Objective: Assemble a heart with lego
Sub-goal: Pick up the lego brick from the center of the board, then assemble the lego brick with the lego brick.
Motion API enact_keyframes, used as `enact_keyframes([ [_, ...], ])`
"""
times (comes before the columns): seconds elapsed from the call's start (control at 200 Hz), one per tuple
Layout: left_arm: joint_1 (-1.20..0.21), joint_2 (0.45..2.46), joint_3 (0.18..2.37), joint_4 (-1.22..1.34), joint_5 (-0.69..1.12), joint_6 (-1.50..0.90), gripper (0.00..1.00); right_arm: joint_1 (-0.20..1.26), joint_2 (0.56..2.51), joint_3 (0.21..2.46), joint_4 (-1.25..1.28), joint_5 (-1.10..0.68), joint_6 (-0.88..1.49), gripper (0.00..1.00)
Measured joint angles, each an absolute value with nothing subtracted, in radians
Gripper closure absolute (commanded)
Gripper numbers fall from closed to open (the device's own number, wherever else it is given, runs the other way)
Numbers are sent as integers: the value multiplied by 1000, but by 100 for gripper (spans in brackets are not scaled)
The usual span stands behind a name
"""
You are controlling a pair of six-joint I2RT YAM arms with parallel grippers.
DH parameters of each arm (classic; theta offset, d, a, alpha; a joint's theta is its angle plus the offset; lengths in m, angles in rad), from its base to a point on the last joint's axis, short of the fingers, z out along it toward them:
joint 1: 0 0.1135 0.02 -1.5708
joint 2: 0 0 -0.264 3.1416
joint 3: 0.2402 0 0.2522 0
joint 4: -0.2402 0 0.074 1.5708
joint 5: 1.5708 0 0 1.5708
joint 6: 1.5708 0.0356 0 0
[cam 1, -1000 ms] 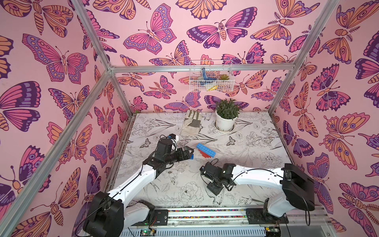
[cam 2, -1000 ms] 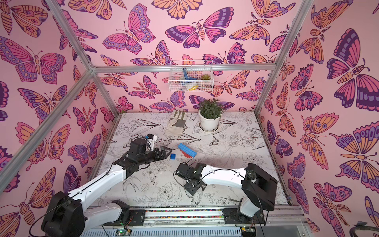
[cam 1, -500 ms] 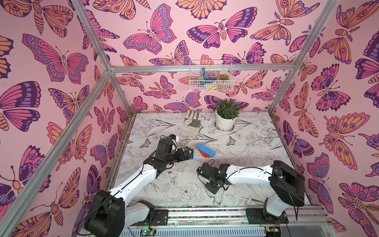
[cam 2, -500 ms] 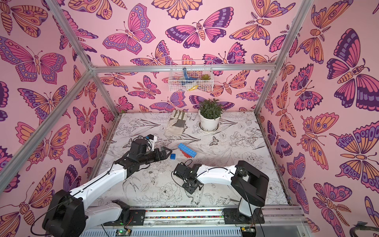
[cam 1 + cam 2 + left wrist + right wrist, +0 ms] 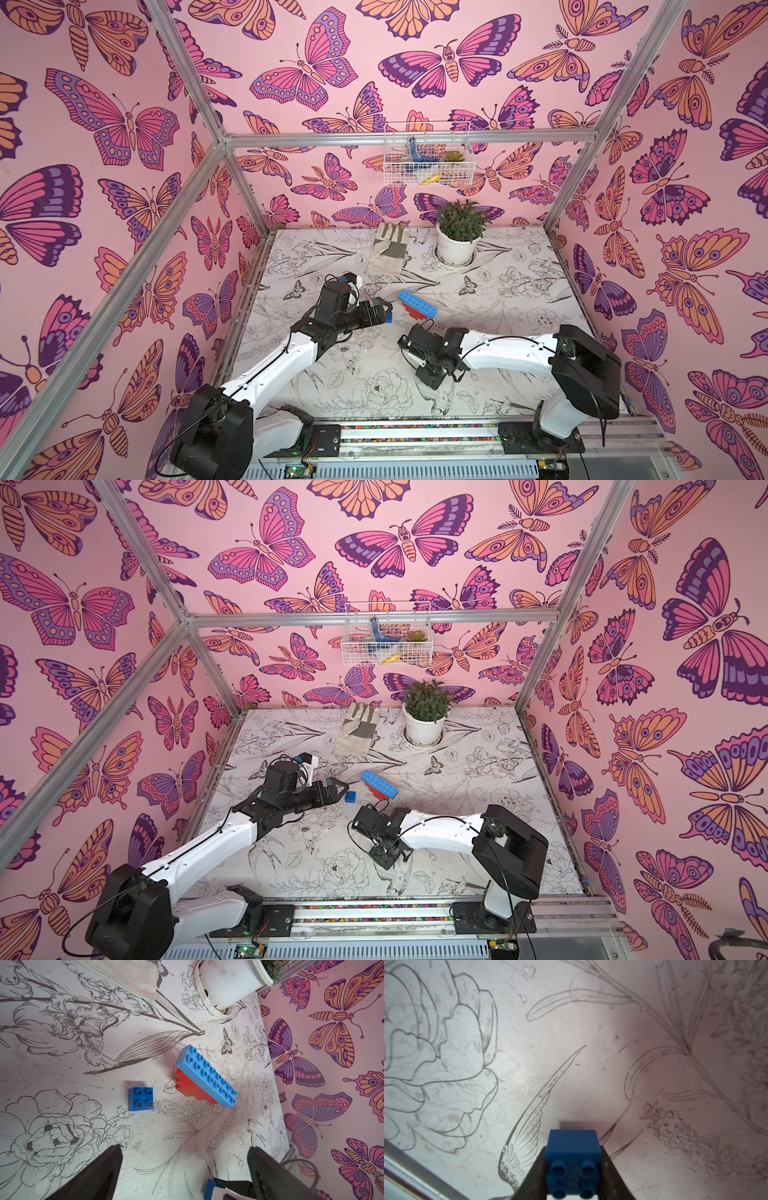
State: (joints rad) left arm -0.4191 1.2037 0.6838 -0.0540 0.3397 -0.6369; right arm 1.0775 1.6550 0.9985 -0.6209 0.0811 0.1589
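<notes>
While the table (image 5: pixel 519 299), a white top printed with black line-drawn flowers and birds, is being enclosed by pink butterfly walls (image 5: pixel 124 199) and aluminium framing, a wire basket (image 5: pixel 428 183) is being carried on the back wall. A potted plant (image 5: pixel 457 241) and a work glove (image 5: pixel 388 249) are being kept along the back edge, just beside each other.

Left gripper (image 5: pixel 185 1149): jaws are being held spread wide, with nothing between them, left of the table's centre. A loose blue square brick (image 5: pixel 140 1096) is lying studs-up just beyond the tips. The heart (image 5: pixel 205 1076), long blue bricks joined over stepped red ones, is being left near the table's centre, apart from the loose brick.

Right gripper (image 5: pixel 573 1149): jaws are being pressed onto a second small blue brick (image 5: pixel 572 1140), which is being pinched at two opposite sides, studs toward the wrist camera, toward the front edge. Whether it is touching the surface cannot be told.
</notes>
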Motion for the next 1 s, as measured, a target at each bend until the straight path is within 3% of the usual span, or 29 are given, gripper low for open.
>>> enact_keyframes([
  [0.386, -417, 1345, 823, -12, 354, -634, 0, 863, 1595, 1245, -768, 78, 14, 71],
  [0.841, -397, 1627, 933, 101, 426, -655, 23, 674, 1746, 1473, -834, -40, -176, 73],
  [0.996, -391, 1696, 959, 140, 452, -656, 23, 668, 1834, 1558, -865, -65, -226, 74],
])
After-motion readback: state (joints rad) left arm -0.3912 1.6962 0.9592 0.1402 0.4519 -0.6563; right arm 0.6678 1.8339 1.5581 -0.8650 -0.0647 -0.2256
